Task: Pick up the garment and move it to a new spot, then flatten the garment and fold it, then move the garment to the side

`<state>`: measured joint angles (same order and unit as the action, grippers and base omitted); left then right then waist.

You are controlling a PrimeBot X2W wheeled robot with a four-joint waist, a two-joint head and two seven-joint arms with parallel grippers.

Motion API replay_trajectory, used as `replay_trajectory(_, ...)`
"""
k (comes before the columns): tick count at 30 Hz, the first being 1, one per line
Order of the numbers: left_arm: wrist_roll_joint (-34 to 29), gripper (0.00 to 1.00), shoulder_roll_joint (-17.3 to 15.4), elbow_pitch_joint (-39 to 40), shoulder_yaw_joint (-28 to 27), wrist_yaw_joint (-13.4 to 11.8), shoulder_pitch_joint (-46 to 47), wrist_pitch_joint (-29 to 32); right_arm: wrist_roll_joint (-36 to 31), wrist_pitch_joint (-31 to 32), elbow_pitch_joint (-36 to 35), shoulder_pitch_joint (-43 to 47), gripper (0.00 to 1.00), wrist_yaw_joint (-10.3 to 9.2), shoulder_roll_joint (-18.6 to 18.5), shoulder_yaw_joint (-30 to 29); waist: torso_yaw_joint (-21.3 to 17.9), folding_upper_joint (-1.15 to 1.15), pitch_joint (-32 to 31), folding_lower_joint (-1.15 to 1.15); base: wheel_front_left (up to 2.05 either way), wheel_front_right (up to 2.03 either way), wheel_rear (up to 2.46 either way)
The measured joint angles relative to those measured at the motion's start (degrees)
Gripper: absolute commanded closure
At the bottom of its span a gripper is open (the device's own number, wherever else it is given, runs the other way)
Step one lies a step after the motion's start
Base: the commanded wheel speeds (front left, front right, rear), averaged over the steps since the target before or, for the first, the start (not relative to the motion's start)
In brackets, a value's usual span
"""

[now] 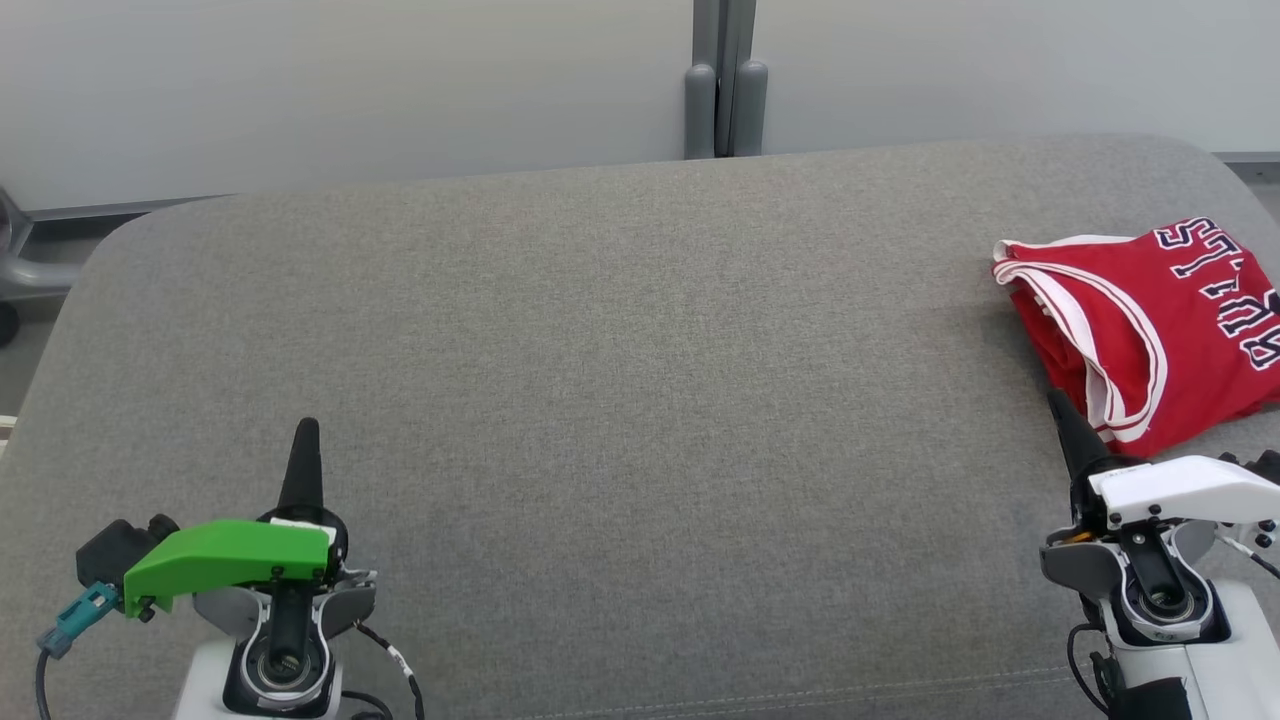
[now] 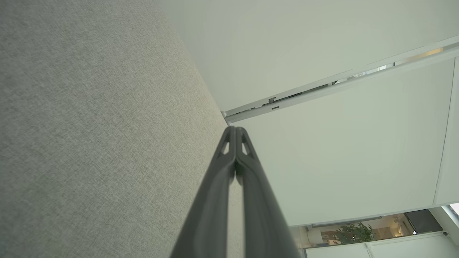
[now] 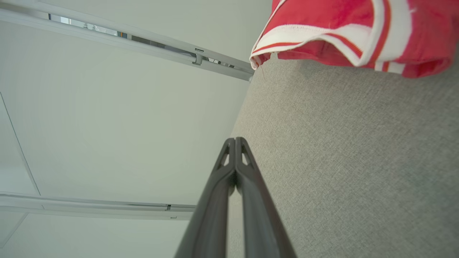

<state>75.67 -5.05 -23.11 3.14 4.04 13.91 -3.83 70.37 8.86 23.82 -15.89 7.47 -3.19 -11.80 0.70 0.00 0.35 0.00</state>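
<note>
The garment [image 1: 1150, 320] is a red jersey with white trim and dark lettering, lying folded at the right end of the grey cushion [image 1: 620, 380]. In the right wrist view the garment [image 3: 351, 32] lies ahead of the fingertips, apart from them. My right gripper [image 1: 1057, 402] is shut and empty, its tip just short of the jersey's near edge; its fingers [image 3: 229, 200] are pressed together. My left gripper [image 1: 306, 432] rests at the lower left, shut with nothing in it, fingers [image 2: 229, 200] touching.
The grey cushion spans nearly the whole head view, with rounded far corners. Behind it stands a pale wall with a grey post [image 1: 724, 90]. A grey chair base [image 1: 20, 270] shows at the far left.
</note>
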Motion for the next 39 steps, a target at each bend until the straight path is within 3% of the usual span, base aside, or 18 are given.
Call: replay_trajectory(39, 16.2, 1.00, 2.1, -3.5, -3.6, 3.1, 4.7, 2.6, 17.7, 4.2, 6.2, -5.9, 1.00, 0.00, -0.7, -1.9, -0.6, 0.00, 0.4, 0.00, 0.00, 0.00, 0.00)
